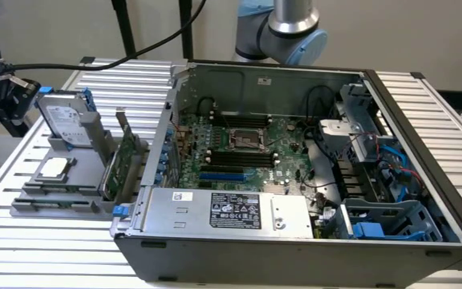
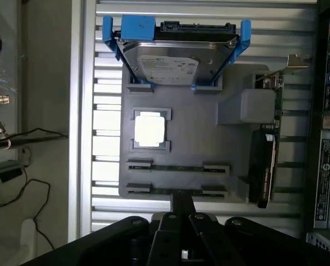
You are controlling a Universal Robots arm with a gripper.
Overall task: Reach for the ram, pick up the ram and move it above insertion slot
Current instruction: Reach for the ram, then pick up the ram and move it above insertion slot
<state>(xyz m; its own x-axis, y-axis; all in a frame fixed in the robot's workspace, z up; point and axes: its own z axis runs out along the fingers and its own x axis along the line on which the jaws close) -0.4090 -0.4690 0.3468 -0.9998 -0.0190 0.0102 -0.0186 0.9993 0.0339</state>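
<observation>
1. Our fingers (image 2: 181,206) are closed on nothing. They hang over the near edge of the grey tray (image 2: 192,130), close to the nearer of two thin sticks.
2. The ram (image 2: 158,192) stands on edge in its holders on that tray, untouched, with a twin stick (image 2: 178,167) just beside it. The insertion slot (image 1: 239,156) sits well apart, inside the open computer case (image 1: 423,180).
3. We judge that closed fingers coming down would strike the stick's edge, not straddle it.
4. The two sticks look alike and lie close together, so a small offset could catch the wrong one or both.
5. A thin board gripped off-centre could tilt or slip.
</observation>
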